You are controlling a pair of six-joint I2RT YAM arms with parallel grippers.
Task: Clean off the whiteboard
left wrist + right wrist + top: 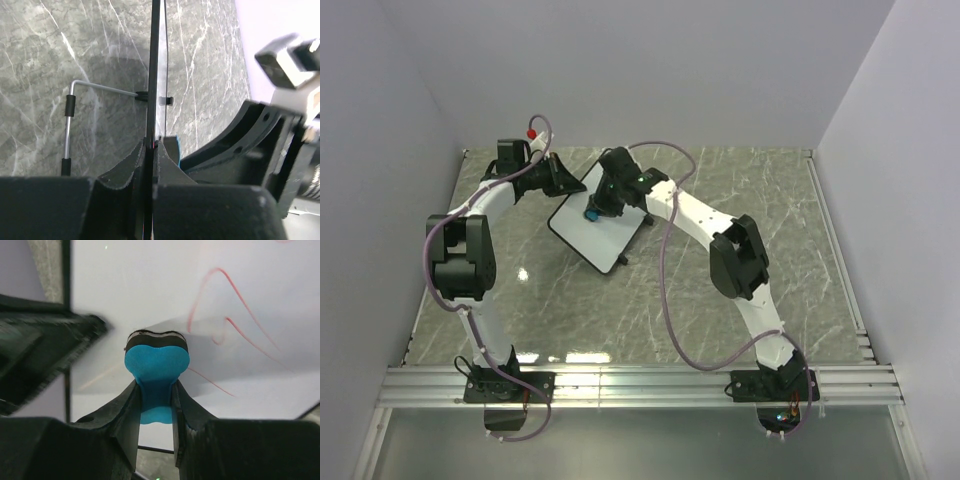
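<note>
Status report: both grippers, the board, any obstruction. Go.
Left gripper shut on whiteboard edge. Right gripper shut on blue eraser, felt end at the board. Red marks not yet wiped. No obstruction seen.

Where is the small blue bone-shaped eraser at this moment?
Pinched in the right gripper, the blue eraser meets the white black-framed whiteboard just left of the red pen marks in the right wrist view, near the edge the left gripper clamps.

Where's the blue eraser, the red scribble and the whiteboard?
blue eraser (156, 362), right wrist view, its wide blue front end.
red scribble (218, 270), right wrist view, top of its loop.
whiteboard (585, 238), top view, bare white face.
</note>
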